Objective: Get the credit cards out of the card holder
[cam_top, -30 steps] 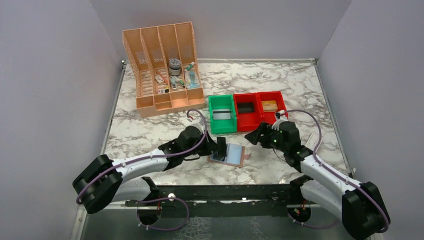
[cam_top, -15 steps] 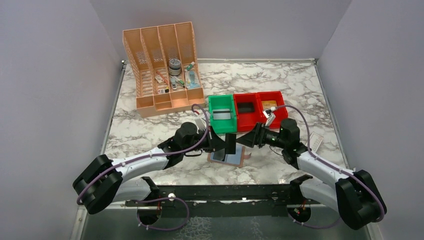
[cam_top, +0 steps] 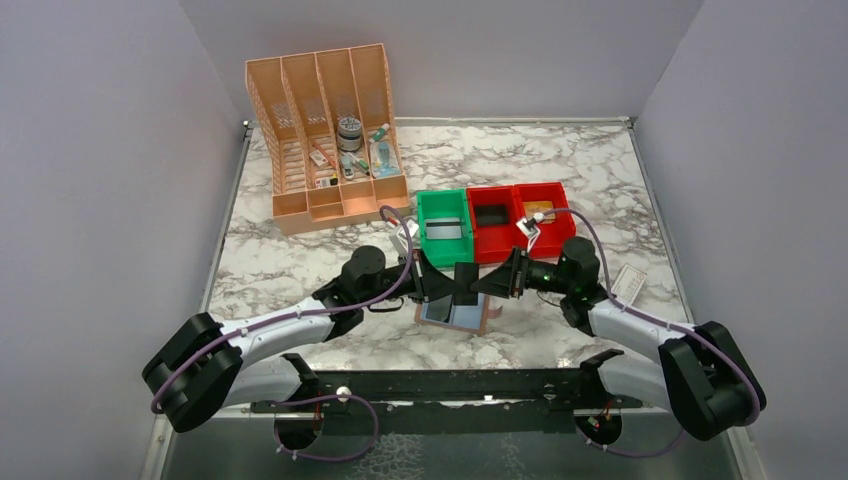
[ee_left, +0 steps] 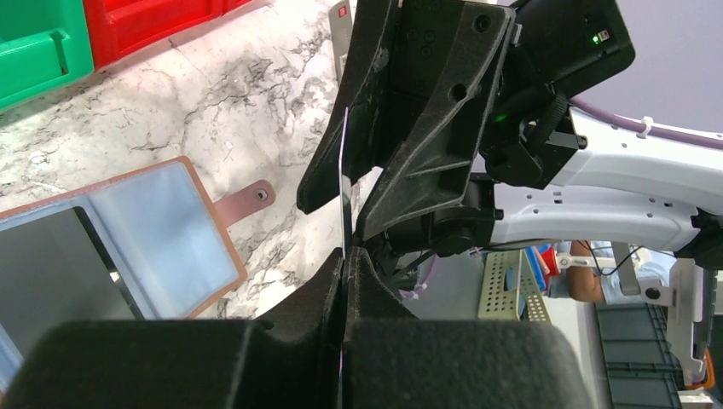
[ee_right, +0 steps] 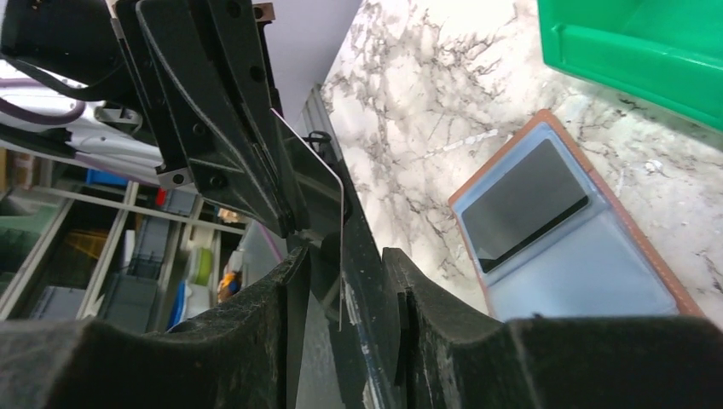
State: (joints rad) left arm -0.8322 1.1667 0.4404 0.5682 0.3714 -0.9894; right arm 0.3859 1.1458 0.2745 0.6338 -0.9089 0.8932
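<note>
The card holder point(cam_top: 458, 314) lies open on the marble, brown rim and blue-grey inside point(ee_left: 162, 226) up. One dark credit card point(ee_right: 524, 209) still sits in its left pocket. My left gripper point(cam_top: 445, 284) is shut on another credit card point(cam_top: 465, 285), held on edge above the holder. In the left wrist view that card point(ee_left: 344, 183) rises thin from my left gripper point(ee_left: 344, 264). My right gripper point(cam_top: 490, 283) faces it from the right. Seen from the right wrist, the card point(ee_right: 320, 192) stands inside my right gripper point(ee_right: 345, 277), whose jaws show gaps on both sides.
A green bin point(cam_top: 444, 228) and two red bins point(cam_top: 494, 218) point(cam_top: 543, 208) stand just behind the grippers. An orange desk organiser point(cam_top: 325, 130) with small items is at the back left. A small white box point(cam_top: 628, 282) lies at the right.
My left gripper raised the card off the holder and moved it right. My right arm swung left to meet it, and its jaws narrowed around the card's free end.
</note>
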